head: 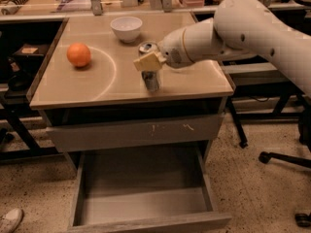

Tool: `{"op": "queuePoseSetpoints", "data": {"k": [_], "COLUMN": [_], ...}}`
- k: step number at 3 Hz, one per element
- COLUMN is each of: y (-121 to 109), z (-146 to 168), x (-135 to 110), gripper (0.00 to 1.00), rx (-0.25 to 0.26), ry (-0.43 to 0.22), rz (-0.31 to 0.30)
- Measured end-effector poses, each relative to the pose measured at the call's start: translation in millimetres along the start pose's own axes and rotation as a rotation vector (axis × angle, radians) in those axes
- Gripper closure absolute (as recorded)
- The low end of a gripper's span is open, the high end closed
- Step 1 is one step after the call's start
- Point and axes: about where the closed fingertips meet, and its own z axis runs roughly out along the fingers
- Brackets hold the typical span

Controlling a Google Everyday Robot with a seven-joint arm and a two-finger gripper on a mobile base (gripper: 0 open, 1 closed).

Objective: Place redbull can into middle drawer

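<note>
One redbull can (pixel 151 80) hangs in the gripper (pixel 151 68), fingers (pixel 145 61) closed on it, over one table (pixel 97 89) with one orange (pixel 78 55), one bowl (pixel 126 28).

The redbull can (pixel 151 80), slim and silver-blue, is upright near the desk's front edge, right of centre, its top clamped in the gripper (pixel 150 62). The middle drawer (pixel 141 183), a shallow grey box with a plain front, is pulled open below the desk's front edge.
</note>
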Motion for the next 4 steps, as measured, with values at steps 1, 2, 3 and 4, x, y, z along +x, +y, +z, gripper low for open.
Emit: {"op": "queuePoseSetpoints", "data": {"k": [1,2,3,4], "y": [5.3,5.0,23.5,57.3], "z": [6.8,5.4,-12.5,-36.8], "x": [13.6,12.1,24.9,46.8], "gripper": [1.00,1.00,1.00,1.00], "rx": [-0.010,-0.007,0.020,0.062], "ry": [0.021,0.020,0.038,0.051], "rz": [0.009,0.005,0.019,0.077]}}
